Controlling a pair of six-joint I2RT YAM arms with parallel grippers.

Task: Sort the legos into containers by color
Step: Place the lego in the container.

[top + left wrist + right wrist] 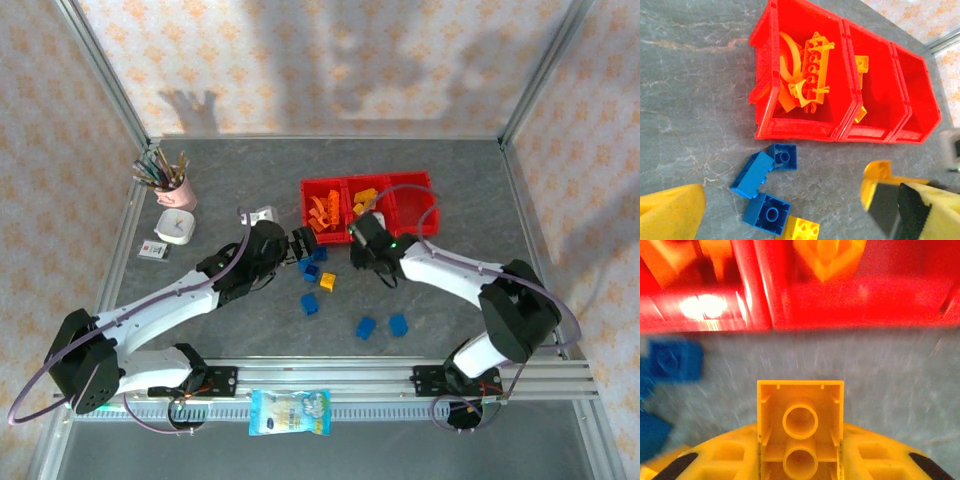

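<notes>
While left jaws gape, right jaws clamp a yellow brick.

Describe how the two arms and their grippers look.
Both the left arm and right arm have white rounded link shells with black joints, and a lavender cable runs along each. The left gripper and right gripper are black-bodied, with black fingers carrying yellow pads.

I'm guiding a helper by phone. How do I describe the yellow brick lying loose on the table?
Find the row of red bins mid-table. On the grey table in front of the leftmost bin lie loose bricks. The yellow brick is the only one lying there that isn't blue; the held brick in the right gripper is also yellow.
</notes>
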